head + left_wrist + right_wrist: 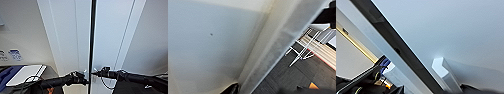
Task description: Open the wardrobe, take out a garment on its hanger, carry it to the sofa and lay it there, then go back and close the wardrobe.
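Both black grippers, left (85, 80) and right (93, 73) (finger states indiscernible), meet the smooth white wardrobe's (67, 37) dark seam.

The wardrobe (75, 37) is standing directly ahead of the robot, a narrow gap running down between its two doors. The left gripper (85, 80) is reaching in from the left, at the left door's inner edge near the gap. The right gripper (95, 73) is coming in from the right, meeting the right door beside the gap. A flat board (25, 73) is lying low at the left, beside the wardrobe.
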